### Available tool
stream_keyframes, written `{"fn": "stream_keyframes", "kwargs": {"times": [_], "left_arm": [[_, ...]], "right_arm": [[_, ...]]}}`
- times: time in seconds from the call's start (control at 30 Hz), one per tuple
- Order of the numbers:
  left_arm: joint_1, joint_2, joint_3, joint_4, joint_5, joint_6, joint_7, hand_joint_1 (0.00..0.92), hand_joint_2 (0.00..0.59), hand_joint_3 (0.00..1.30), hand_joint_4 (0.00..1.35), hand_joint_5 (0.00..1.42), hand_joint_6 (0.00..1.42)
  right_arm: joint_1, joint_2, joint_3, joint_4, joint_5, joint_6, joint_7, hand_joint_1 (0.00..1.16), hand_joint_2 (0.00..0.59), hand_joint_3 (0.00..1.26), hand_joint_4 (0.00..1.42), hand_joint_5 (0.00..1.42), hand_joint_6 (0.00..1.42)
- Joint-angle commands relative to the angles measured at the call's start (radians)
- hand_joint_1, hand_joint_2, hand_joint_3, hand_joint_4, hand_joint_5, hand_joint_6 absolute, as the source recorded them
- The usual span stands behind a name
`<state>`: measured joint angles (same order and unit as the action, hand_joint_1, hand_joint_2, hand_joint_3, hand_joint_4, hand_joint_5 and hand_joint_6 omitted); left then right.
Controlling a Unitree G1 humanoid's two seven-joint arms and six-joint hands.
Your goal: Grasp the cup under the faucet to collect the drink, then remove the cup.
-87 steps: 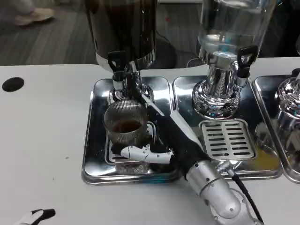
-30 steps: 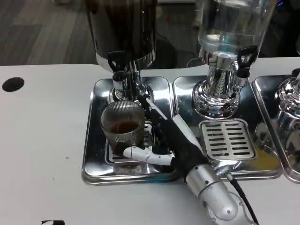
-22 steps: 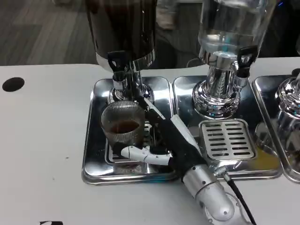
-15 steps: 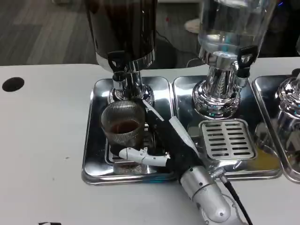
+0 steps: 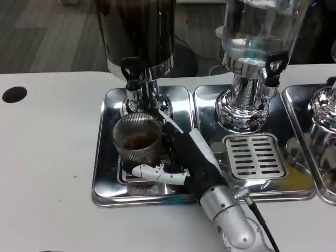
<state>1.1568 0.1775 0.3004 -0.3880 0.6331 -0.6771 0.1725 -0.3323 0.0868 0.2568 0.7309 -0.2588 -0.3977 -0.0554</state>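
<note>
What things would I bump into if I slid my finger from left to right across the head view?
Black hole in the table → cup with brown drink → right hand → slotted drip grate → shiny dispenser base at the edge.

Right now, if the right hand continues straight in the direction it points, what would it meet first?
The right hand points up-left, already around the ribbed cup. Beyond the cup, it would likely meet the dark dispenser's faucet and chrome base, though depth is unclear.
</note>
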Motion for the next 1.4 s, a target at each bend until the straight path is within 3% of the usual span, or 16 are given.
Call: {"fn": "stream_keyframes", "kwargs": {"times": [0.03,1.4], "left_arm": [[0.007,0.002,0.006,0.009,-0.009,0.012,-0.008,0.002,0.073,0.32,0.22,0.4,0.75],[0.0,0.005,0.005,-0.005,-0.014,0.031,-0.025,0.0,0.093,0.34,0.24,0.38,0.75]], "right_arm": [[-0.012,0.012,-0.002,0.021,0.003,-0.027,-0.01,0.79,0.068,0.12,0.18,0.23,0.25],[0.002,0.029,0.007,0.029,-0.004,-0.038,-0.072,0.85,0.062,0.34,0.37,0.35,0.34]]}}
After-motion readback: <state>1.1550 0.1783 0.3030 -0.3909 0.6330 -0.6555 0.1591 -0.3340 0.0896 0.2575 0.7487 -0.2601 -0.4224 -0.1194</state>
